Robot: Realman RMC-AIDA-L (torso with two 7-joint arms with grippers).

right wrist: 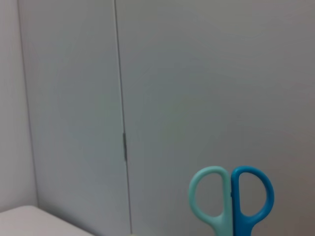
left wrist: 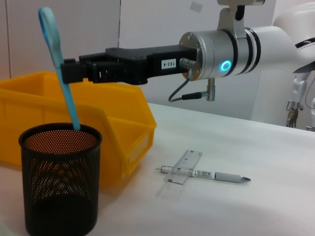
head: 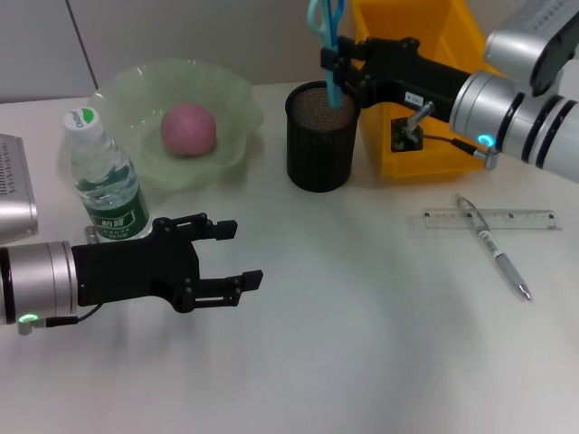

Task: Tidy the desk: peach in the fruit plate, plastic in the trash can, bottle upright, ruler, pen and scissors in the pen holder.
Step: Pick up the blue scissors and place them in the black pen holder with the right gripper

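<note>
Above pen holder (head: 320,136), right gripper (head: 331,65) clamps scissors (left wrist: 61,69); left gripper (head: 228,256) open; wrist view shows only handles.

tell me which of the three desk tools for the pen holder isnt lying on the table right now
The scissors: the right gripper holds them upright with the blades dipping into the pen holder. The ruler and pen lie crossed on the table.

A white desk (head: 362,344) stands against a pale grey panelled wall (right wrist: 197,88) under soft, even light.
</note>
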